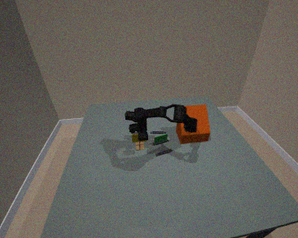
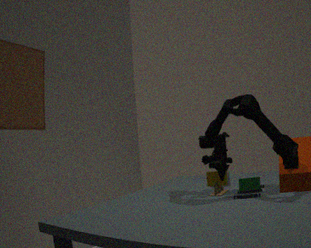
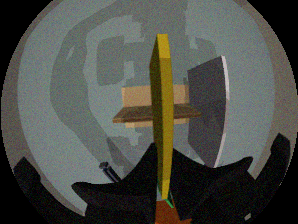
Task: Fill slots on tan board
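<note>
My gripper (image 3: 157, 145) (image 2: 223, 177) is shut on the yellow board (image 3: 162, 100) (image 2: 212, 178) (image 1: 134, 138) and points down, holding it upright. In the wrist view the yellow board runs crosswise over the middle of the tan board (image 3: 135, 114) (image 1: 139, 146). Whether they touch is hidden. A grey board with a pale edge (image 3: 206, 112) stands crosswise at the tan board's right end in the wrist view, apart from the yellow one. The green board (image 1: 160, 138) (image 2: 249, 184) stands in its holder. The yellow board's notch is not visible.
Dark, low holders (image 1: 164, 152) (image 1: 158, 132) lie on either side of the green board's holder; one holder (image 3: 109, 171) shows at the lower left of the wrist view. A large orange block (image 2: 302, 180) stands under the arm's base.
</note>
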`<state>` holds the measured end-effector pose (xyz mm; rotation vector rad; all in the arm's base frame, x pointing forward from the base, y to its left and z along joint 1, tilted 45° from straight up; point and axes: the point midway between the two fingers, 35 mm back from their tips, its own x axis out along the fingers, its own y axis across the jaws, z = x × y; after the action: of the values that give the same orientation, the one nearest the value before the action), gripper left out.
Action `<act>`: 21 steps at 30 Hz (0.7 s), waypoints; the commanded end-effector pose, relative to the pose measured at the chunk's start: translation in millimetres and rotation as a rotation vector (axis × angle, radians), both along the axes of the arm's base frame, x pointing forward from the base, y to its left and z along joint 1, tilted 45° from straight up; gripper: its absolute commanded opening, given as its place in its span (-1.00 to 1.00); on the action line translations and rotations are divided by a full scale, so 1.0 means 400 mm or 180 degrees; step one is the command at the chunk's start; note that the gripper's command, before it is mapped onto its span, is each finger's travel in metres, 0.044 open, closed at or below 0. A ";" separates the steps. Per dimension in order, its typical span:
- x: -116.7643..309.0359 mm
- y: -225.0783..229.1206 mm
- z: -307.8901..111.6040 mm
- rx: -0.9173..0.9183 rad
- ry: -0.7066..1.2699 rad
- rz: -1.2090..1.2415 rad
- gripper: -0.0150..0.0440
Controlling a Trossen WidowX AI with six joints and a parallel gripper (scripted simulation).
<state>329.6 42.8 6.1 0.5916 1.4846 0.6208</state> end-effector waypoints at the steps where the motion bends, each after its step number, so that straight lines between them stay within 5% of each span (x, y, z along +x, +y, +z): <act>1: -0.001 0.007 -0.005 0.0014 0.0012 -0.0009 -0.49; 21: -0.001 0.029 -0.027 0.0016 0.0012 -0.0009 -0.49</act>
<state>329.5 52.2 -3.2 0.5924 1.4845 0.6212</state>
